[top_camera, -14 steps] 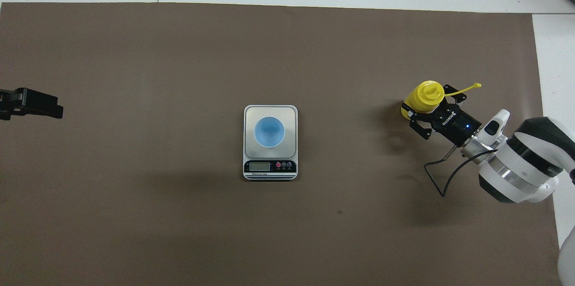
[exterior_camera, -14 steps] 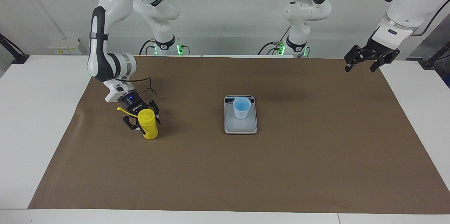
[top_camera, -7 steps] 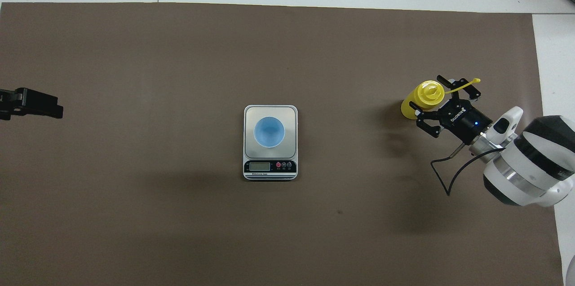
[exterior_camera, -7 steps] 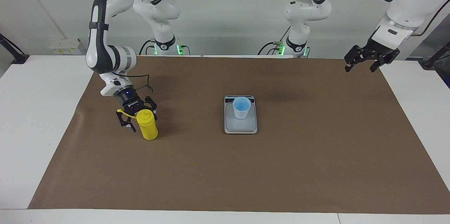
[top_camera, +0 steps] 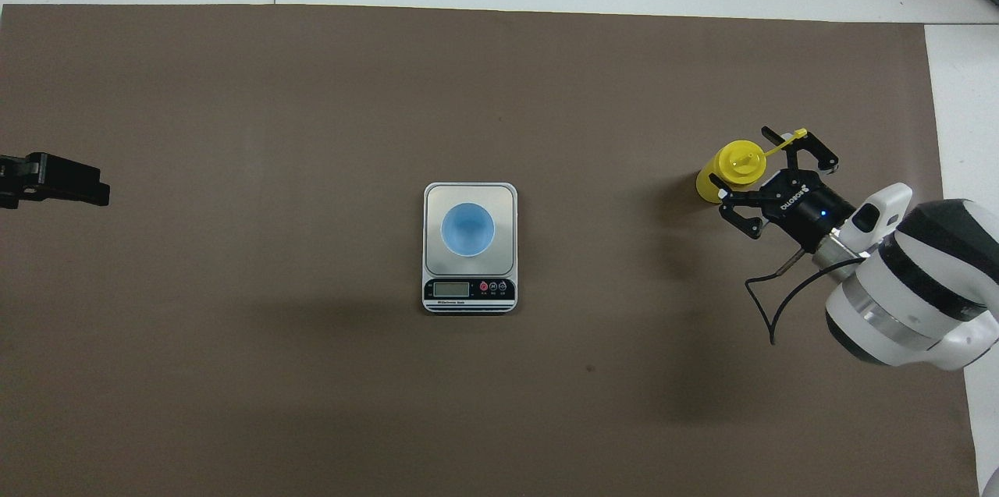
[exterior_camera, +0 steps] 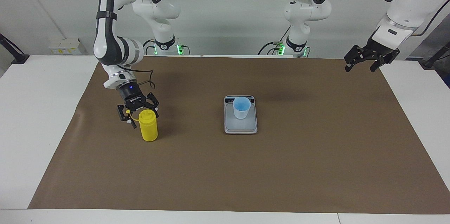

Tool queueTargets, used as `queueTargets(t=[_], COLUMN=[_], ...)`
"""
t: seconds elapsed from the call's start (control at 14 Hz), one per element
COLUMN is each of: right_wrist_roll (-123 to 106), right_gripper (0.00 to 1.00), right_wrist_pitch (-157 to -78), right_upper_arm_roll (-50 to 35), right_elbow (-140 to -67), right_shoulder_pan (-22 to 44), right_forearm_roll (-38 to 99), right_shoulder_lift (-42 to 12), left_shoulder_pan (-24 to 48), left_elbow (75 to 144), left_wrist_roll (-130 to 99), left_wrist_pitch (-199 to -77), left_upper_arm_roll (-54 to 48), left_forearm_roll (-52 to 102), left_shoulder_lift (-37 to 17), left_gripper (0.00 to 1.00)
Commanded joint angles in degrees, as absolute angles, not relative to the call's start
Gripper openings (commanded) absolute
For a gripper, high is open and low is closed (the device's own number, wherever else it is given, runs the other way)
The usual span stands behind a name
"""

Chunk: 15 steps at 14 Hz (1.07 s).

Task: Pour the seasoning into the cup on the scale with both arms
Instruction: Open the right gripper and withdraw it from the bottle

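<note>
Your right gripper (exterior_camera: 137, 113) has let go and lifted off the seasoning (exterior_camera: 148, 129) — fingers spread, bottle upright on the tabletop, apparently clear — while the left gripper (exterior_camera: 365, 63) waits, fingers spread.

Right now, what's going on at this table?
The right gripper, jaws open, hangs just beside the top of the yellow seasoning bottle, not gripping it. The bottle stands upright on the brown mat toward the right arm's end of the table. The pale blue cup sits on the scale mid-mat. The left gripper, jaws open, waits in the air over the mat's edge at the left arm's end. Nothing is being poured.
</note>
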State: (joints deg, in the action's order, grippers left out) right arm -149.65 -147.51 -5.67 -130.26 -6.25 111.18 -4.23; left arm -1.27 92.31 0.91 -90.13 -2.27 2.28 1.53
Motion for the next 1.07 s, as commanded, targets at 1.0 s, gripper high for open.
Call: queueTargets(t=[1.0], right_wrist_roll=[-149.15], right_gripper=[1.0], right_wrist_pitch=[-158.72], right_upper_arm_roll=[-5.98], right_elbow=[-137.54], right_shoulder_pan=[-8.0], right_forearm_roll=[111.45], right_shoulder_lift=[0.34], left_shoulder_pan=[-1.93], left_elbow=[93.87], left_wrist_roll=[0.53], left_wrist_pitch=[-89.91], left_upper_arm_roll=[-2.55], left_forearm_roll=[2.81], left_shoulder_lift=[3.08], left_gripper=[1.0])
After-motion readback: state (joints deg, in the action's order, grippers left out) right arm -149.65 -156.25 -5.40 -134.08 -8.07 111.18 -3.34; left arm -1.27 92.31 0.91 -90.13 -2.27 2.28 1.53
